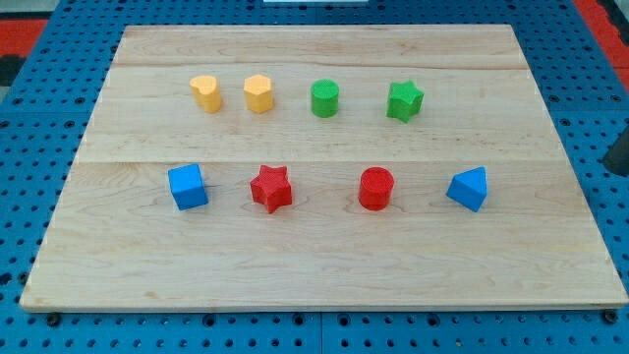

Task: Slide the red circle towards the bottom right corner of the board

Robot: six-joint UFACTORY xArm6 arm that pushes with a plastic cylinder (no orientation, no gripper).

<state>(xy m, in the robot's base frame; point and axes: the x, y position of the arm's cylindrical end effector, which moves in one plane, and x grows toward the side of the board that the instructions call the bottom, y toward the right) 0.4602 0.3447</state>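
Note:
The red circle (375,188) stands on the wooden board (324,265), right of centre in the lower row. A red star (271,188) is to its left and a blue triangle (468,189) to its right. The board's bottom right corner (617,301) is far to the lower right of the red circle. My tip does not show on the board. A dark shape (618,154) sits at the view's right edge, off the board; I cannot tell whether it is part of the arm.
A blue cube (188,186) is at the left of the lower row. The upper row holds a yellow heart (205,92), a yellow hexagon (258,93), a green circle (324,98) and a green star (404,100). Blue pegboard surrounds the board.

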